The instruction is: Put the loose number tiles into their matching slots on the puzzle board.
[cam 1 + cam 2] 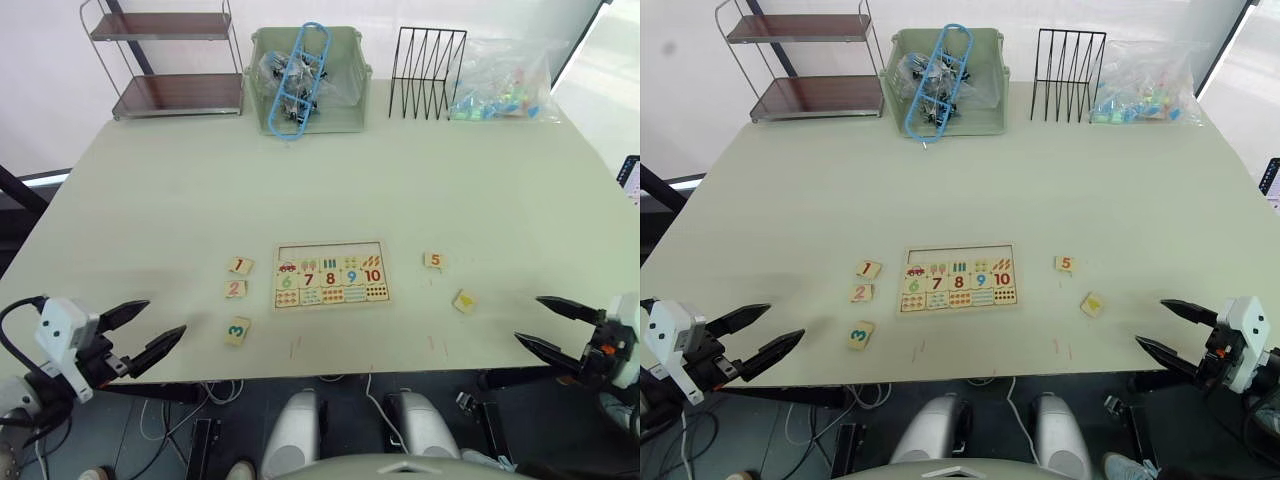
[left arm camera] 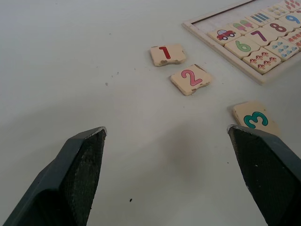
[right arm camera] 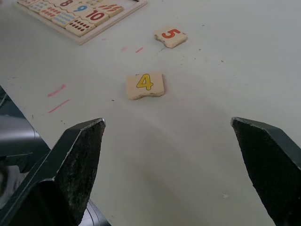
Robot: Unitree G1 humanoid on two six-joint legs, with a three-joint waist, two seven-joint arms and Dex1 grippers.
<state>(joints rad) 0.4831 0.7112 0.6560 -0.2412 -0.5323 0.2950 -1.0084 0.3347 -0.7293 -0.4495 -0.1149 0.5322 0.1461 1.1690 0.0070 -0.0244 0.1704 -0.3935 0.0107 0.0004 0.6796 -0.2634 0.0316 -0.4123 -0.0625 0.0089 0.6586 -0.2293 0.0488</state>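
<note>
L gripper: jaws spread wide, holding nothing; hangs just inside the table's near edge, by the near-left corner.
R gripper: jaws spread too, nothing between; just inside near edge, toward near-right corner.
Tile 3: closest to L gripper, near the near edge, left of board, lying skewed.
Tile 2: just beyond the 3, flat on table.
Tile 1: just beyond the 2, next to board's left edge, not touching it.
Tile 4: right of board, closest to R gripper; yellow numeral, tilted.
Tile 5: beyond the 4, off board's right edge, apart from it.
Puzzle board: mid-table toward near edge. Top row of slots bare; rows w/ pictures, 6–10 and dots filled.
Far edge, L to R: two-tier wire shelf at far-left corner; green bin w/ blue clip-like stuff; black wire rack; clear bag of coloured bits toward far-right corner.
</note>
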